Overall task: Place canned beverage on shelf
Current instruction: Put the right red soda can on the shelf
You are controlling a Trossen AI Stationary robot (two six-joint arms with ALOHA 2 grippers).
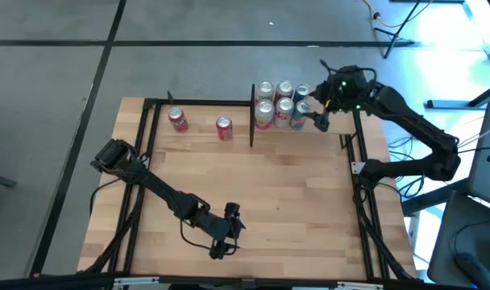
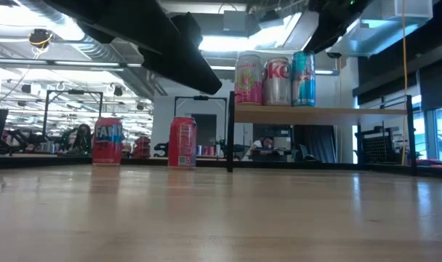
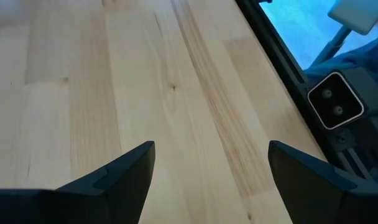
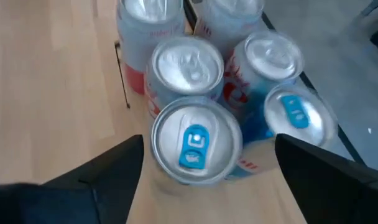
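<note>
The right gripper [image 1: 320, 122] sits at the upper right of the high view, over the shelf [image 1: 335, 130], its fingers spread wide and holding nothing. In the right wrist view the two dark fingers [image 4: 108, 171] stand apart on either side of a canned beverage [image 4: 195, 142] with a silver lid and a bright blue pull tab, its side showing white with a little red; neither finger touches it. This can stands upright at the near edge of a tight cluster of cans [image 1: 282, 102], six in all in the high view, set in two rows. Their sides show red and white, pink and blue.

The shelf is a small raised board of light wood framed by thin black posts, and in the low view it shows at the upper right, carrying three visible cans [image 2: 276, 80] side by side.

Two red cans [image 1: 201, 124] stand on the table [image 1: 269, 193] to the left of the shelf, well apart from it.

The left gripper [image 1: 226, 234] rests low in the centre of the high view, fingers [image 3: 124, 174] open over bare wood
</note>
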